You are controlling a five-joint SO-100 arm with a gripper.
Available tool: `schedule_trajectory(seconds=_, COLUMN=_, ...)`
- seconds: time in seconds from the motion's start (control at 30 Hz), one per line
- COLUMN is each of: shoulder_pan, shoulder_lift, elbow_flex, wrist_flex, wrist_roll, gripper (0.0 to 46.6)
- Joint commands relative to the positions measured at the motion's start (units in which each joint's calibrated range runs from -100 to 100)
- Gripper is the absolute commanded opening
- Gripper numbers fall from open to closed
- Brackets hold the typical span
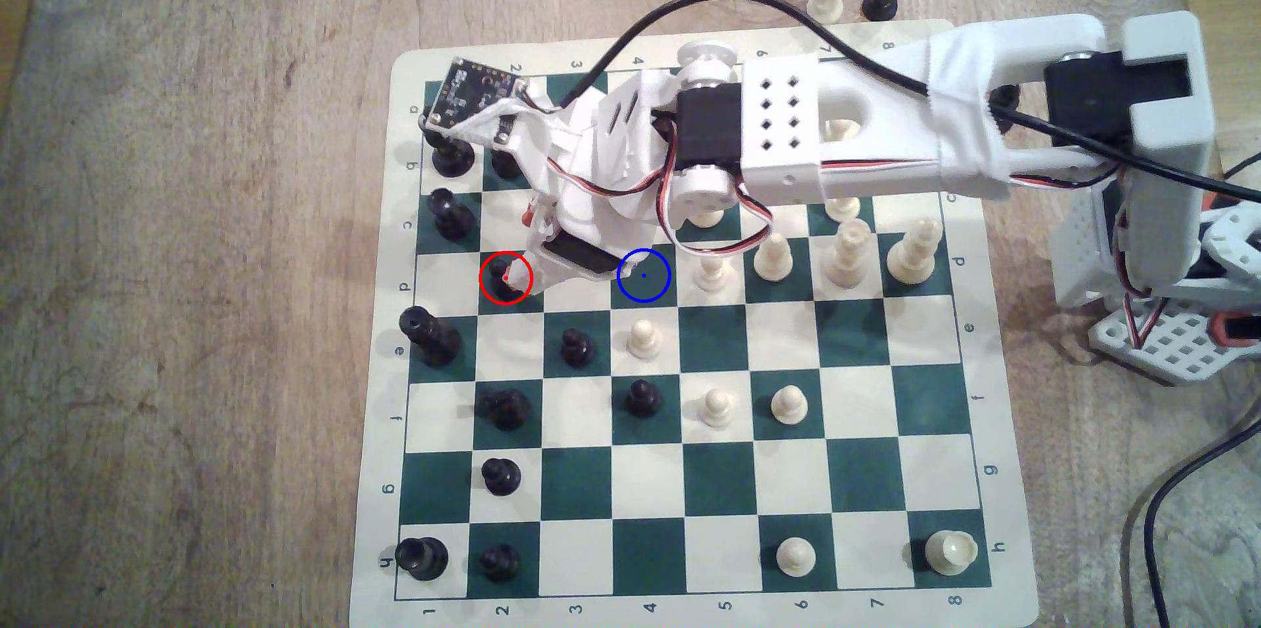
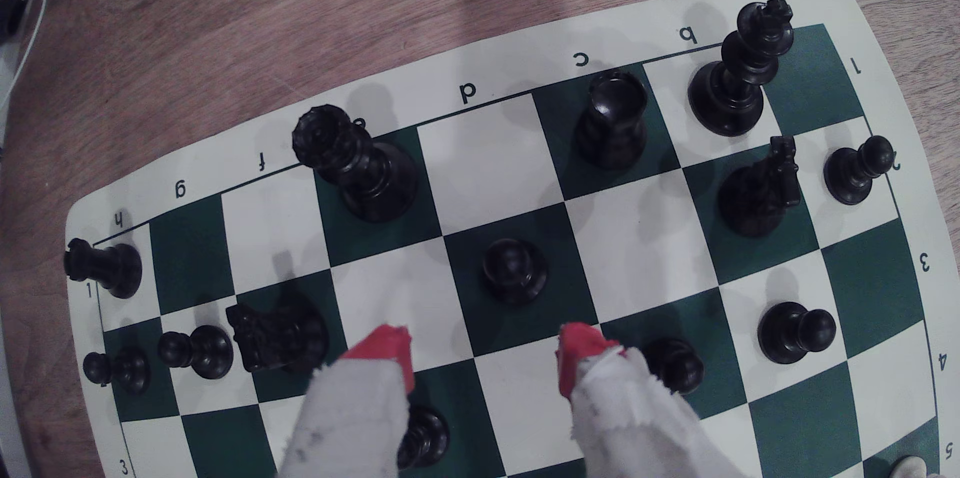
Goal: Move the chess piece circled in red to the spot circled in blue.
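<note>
Wood-grain worktop (image 1: 205, 259) carries a green-and-cream board (image 1: 853, 478), and we see no containers on it, so nothing is held in anything; every piece stands loose, most on squares and a few off the board. Our claw (image 2: 485, 348) hangs with its red-tipped fingers (image 2: 387, 348) spread apart and gripping nothing, tips short of the pawn (image 2: 514, 270), which stands upright on its dark square inside the red ring in the exterior view (image 1: 505, 278). The spot (image 1: 643, 274), a dark square with a blue ring and dot, lies two squares toward the exterior view's right in the same row, partly under the arm, and looks free. We judge the main risk to be the crowding: another pawn (image 2: 672, 364) sits just beside one finger and a second (image 2: 423, 436) is partly hidden behind the other, so a descent off-centre could tip either one. Closing too high on the glossy round head could also let the pawn slip.
</note>
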Motion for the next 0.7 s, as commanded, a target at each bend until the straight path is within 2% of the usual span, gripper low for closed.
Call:
schedule_trajectory(seconds=0.0, shoulder_pan=-0.26, shoulder_lift=0.98, elbow_flex=-7.76, wrist_flex=-0.57, wrist_roll=0.29, gripper=16.5)
schedule_trajectory(seconds=0.67, shoulder_pan=0.68, shoulder_lift=12.18, elbow_flex=-16.46, wrist_flex=-2.21, wrist_roll=0.59, gripper=15.8)
